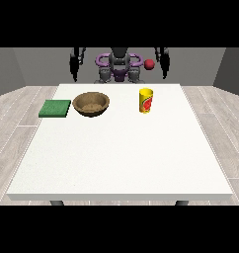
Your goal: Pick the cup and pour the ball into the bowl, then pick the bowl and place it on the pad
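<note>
A humanoid robot (119, 66) stands behind a white table (121, 158) with both arms hanging at its sides, well back from everything laid out on the tabletop. The hand at the view's left (74, 70) and the hand at the view's right (164, 69) each grasp nothing; whether their fingers are straight or curled cannot be told.

A yellow cup (146, 100) stands upright on the far half of the table, toward the view's right. A brown bowl (91, 104) sits near it at the view's left, and a green pad (55, 108) lies just beside the bowl, at the table's left edge. A small red ball (149, 64) shows above and behind the cup, apart from its rim and seemingly in the air.

By the look of it, no step is yet under way: the cup is untouched. The next move calls for the hand at the view's right, the nearer one, to reach forward over the table and close round the cup.

The cup bears a red mark on its side; no writing on it can be read.
</note>
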